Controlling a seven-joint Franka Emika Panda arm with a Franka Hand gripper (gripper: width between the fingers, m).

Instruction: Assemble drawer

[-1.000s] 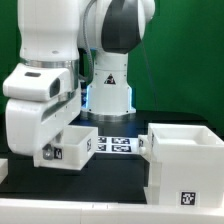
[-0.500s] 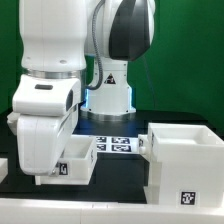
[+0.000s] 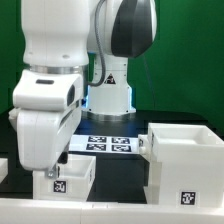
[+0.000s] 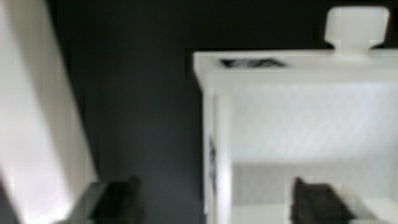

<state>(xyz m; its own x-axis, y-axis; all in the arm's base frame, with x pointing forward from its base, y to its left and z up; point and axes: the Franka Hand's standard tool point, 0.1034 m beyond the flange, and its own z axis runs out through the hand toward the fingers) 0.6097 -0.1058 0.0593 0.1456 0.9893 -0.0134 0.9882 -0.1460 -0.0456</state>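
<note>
The drawer (image 3: 72, 176), a small shallow white open-topped box with a marker tag on its front, sits low at the exterior view's left, near the table's front edge. The arm's white hand stands right over it and hides all but the fingertips of my gripper (image 3: 52, 172) there. In the wrist view the drawer (image 4: 294, 110) fills the right half. My gripper (image 4: 214, 200) straddles one of its side walls, one dark finger (image 4: 111, 200) outside over the dark table and the other inside the box. Gaps show on both sides of the wall. The large white cube housing (image 3: 185, 160) stands at the exterior view's right.
The marker board (image 3: 108, 146) lies flat behind the drawer, in front of the arm's base. A white part (image 3: 3, 166) shows at the exterior view's left edge. A white strip (image 4: 22, 120) runs beside the drawer in the wrist view. The table top is black.
The hand and the drawer have moved together down and toward the front of the exterior view, off the marker board. More of the board's tags show now.
</note>
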